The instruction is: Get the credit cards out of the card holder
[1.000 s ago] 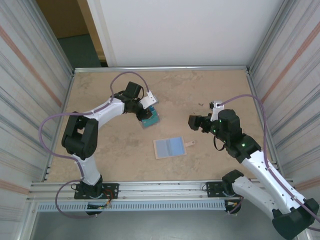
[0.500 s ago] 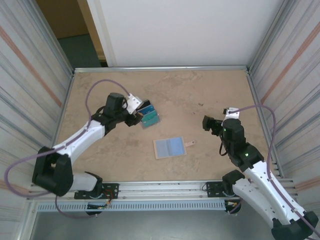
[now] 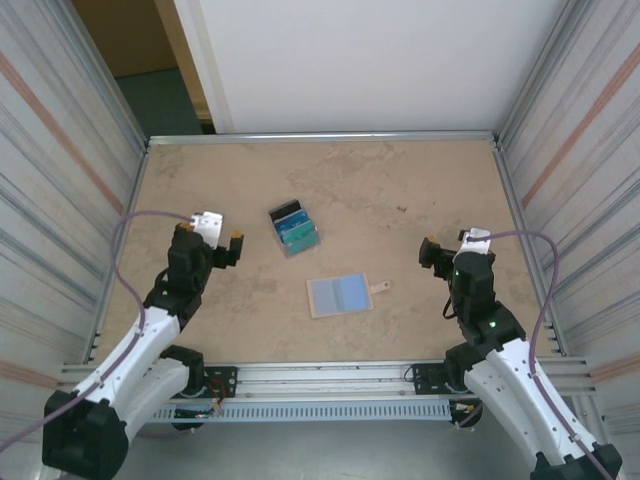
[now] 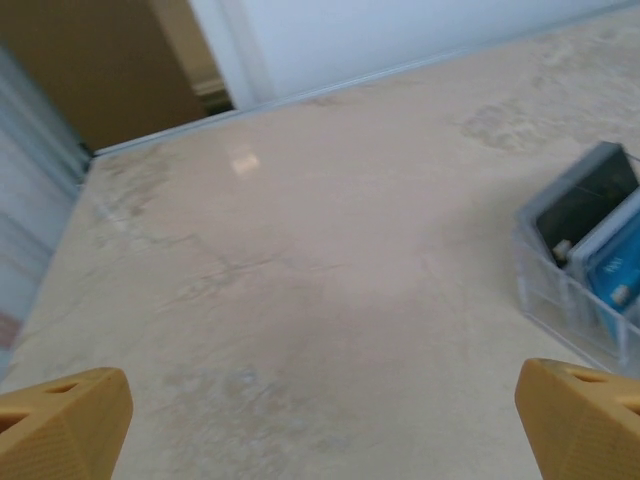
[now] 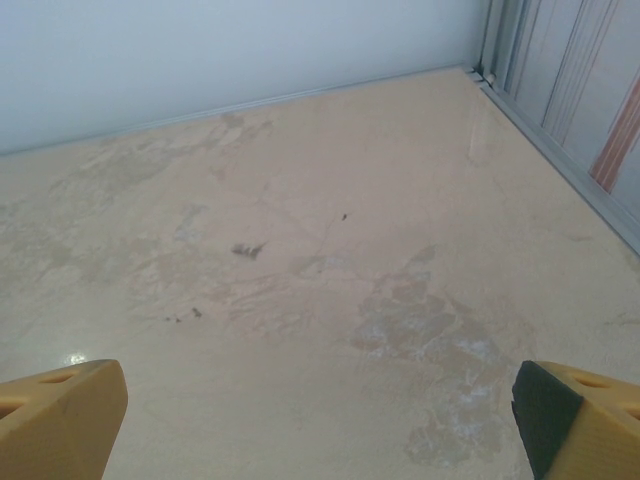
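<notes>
The credit cards (image 3: 294,228) lie between, and apart from, the spread left fingers (image 4: 60,420) and spread right fingers (image 5: 60,415).

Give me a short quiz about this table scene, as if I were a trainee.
1. True or false: the credit cards lie apart from the card holder, which lies open.
2. Which is nearer the credit cards? A) left pincer B) right pincer
3. Fill in: both pincers are ____ and hold nothing.
Key: 1 true; 2 A; 3 open.
</notes>
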Robot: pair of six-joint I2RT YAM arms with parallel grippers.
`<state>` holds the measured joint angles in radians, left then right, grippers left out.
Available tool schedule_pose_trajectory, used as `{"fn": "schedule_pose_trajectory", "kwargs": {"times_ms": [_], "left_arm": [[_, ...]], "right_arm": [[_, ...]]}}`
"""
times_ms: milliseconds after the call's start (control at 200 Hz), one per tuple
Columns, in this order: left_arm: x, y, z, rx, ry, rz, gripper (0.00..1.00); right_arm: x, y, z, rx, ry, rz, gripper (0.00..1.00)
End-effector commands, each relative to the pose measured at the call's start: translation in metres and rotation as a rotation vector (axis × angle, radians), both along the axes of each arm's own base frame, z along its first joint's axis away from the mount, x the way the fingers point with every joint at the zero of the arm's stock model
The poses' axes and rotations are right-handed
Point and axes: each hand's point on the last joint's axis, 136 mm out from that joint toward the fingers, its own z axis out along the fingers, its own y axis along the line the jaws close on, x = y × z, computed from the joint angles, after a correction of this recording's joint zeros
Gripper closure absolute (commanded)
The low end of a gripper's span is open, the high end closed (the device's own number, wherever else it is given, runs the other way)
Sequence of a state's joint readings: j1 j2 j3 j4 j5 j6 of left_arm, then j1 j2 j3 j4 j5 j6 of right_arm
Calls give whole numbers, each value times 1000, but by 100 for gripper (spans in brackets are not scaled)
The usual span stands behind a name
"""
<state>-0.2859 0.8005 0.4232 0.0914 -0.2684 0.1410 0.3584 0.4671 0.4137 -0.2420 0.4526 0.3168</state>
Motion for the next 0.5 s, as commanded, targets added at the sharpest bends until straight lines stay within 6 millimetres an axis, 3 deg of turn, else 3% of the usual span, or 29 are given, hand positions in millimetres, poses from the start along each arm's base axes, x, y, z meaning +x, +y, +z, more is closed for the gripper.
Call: {"fn": "schedule_pose_trajectory", "kwargs": {"times_ms": [0,241,496], "left_arm": [[-8,29,12,-39,-103,158,1],[-21,50,9,-95,-182,254,1],[-19,59,0,-120,-247,284,1]], "right_arm": [[0,-6,8,-6,-63,-18,1],[-3,-13,-2,-1,-56,-53,1],[-2,-19,-13,5,-63,-84,1]]}}
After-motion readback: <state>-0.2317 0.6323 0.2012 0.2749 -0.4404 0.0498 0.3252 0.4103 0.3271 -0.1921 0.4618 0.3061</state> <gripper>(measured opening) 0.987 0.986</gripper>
